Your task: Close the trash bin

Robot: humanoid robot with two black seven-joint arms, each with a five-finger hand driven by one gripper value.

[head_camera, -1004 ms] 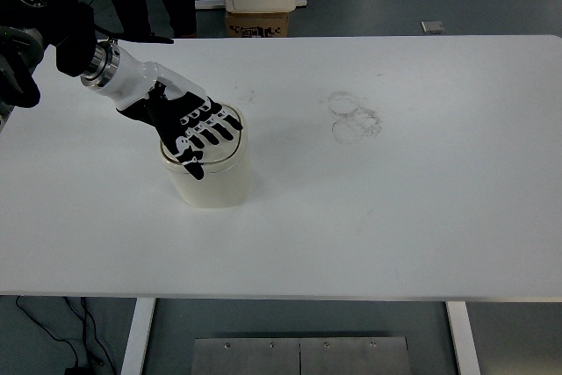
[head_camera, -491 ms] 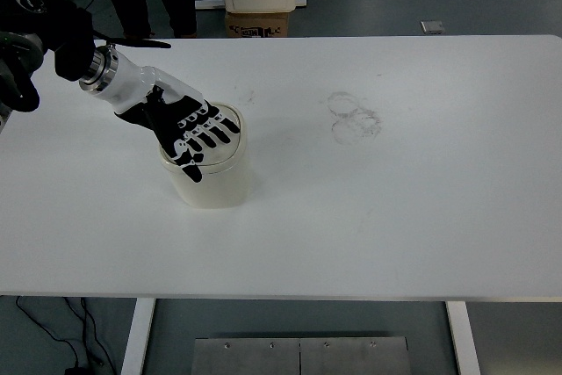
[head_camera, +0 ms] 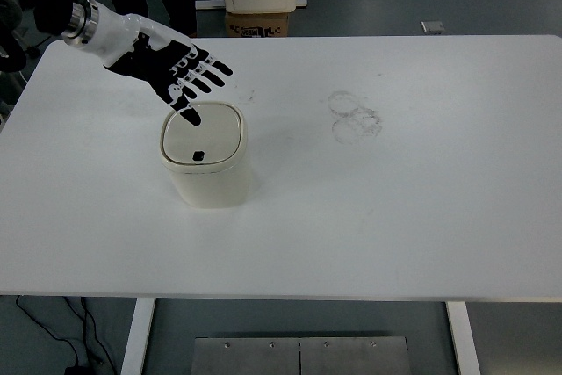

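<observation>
One robot hand (head_camera: 180,76) spread above shut trash bin (head_camera: 207,155), white table (head_camera: 395,208)

- Cream trash bin (head_camera: 206,169) stands left of centre on the white table (head_camera: 395,208), lid flat on top.
- Left hand (head_camera: 172,74) hovers upper left, fingers spread.
</observation>
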